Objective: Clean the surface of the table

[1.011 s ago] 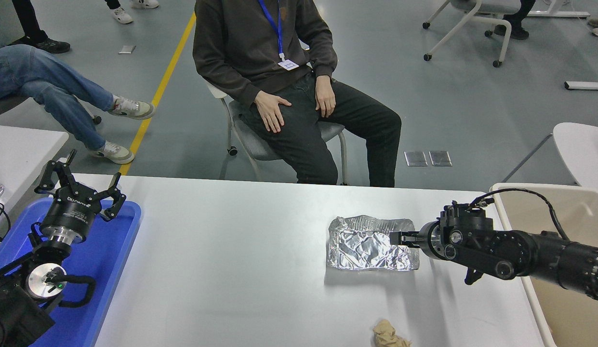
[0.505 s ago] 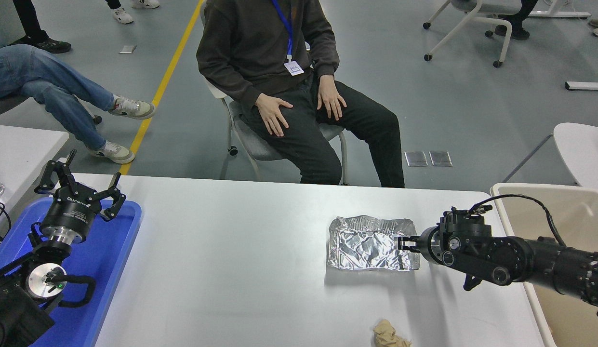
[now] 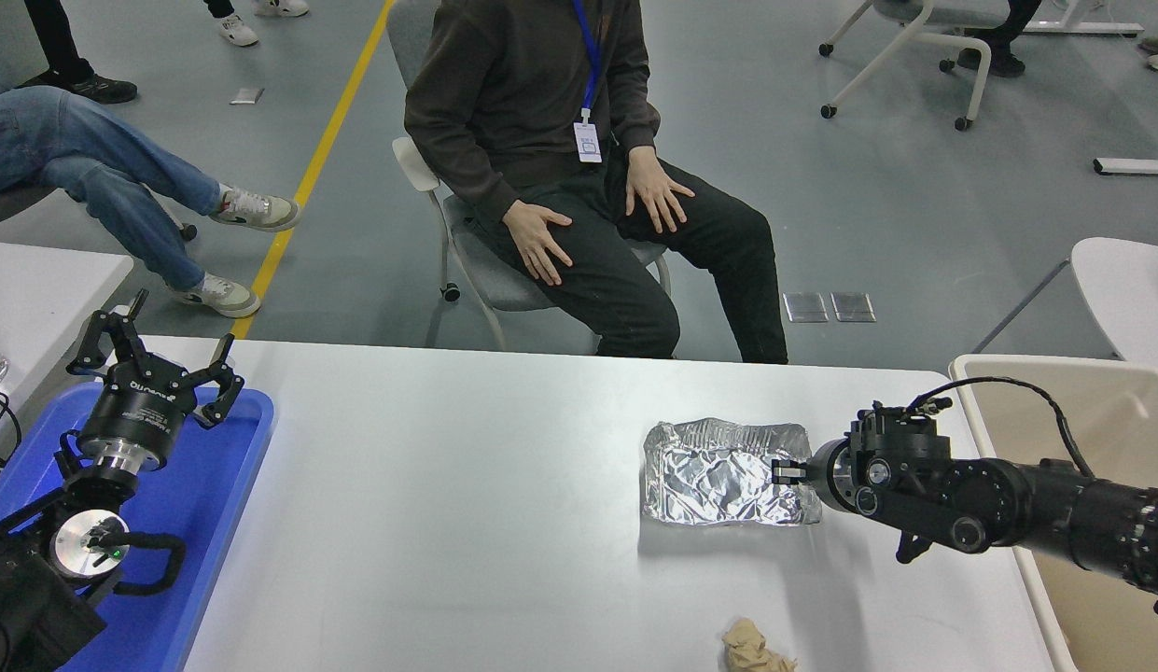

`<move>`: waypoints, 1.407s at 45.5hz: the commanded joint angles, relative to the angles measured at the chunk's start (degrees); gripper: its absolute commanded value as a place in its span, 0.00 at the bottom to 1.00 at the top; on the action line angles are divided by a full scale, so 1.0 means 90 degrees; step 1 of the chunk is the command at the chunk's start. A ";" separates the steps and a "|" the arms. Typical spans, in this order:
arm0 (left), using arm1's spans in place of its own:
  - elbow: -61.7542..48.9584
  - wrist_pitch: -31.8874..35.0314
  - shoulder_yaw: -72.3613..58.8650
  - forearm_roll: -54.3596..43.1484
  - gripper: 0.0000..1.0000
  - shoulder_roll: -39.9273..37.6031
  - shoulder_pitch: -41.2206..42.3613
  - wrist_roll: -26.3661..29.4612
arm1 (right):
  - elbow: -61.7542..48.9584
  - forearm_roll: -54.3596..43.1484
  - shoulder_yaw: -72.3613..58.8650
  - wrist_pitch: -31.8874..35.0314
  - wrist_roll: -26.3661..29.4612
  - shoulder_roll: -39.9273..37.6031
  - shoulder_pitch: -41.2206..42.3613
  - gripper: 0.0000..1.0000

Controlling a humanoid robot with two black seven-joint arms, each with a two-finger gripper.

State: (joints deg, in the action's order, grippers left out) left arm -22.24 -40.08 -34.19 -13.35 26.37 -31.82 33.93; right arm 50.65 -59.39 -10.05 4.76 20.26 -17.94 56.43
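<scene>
Right gripper (image 3: pixel 782 471) pinches the right edge of the crumpled foil tray (image 3: pixel 723 473), its long axis along the table (image 3: pixel 467 523). The beige bin (image 3: pixel 1101 411) sits just beyond the right edge, behind it. Left gripper (image 3: pixel 154 364), fingers spread and empty, is parked over the far-left blue tray (image 3: pixel 215 504).

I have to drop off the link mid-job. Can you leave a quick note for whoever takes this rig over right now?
Right hand: at the right edge of the crumpled foil tray, fingers closed on its rim as far as the view shows.
Left hand: open, parked over the blue tray.
Done: nothing visibly cleared from the table surface.
Left: foil tray, then the crumpled brown paper wad at the near edge. The beige bin stands at the table's right.
</scene>
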 commanded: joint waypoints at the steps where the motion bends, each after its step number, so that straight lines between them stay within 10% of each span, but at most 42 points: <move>1: 0.0000 -0.0009 0.0000 -0.0001 1.00 0.0000 0.0000 -0.0001 | 0.0270 0.0046 0.0062 0.0077 -0.0005 -0.0125 0.0107 0.00; 64: 0.0000 0.0001 0.0000 -0.0001 1.00 0.0000 0.0000 -0.0001 | 0.4245 0.0749 0.1985 0.2948 0.0103 -0.5203 0.2275 0.00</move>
State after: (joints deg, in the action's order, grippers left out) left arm -22.24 -40.07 -34.19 -13.36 26.37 -31.82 33.92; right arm 86.71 -53.45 1.20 26.25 21.04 -57.71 76.19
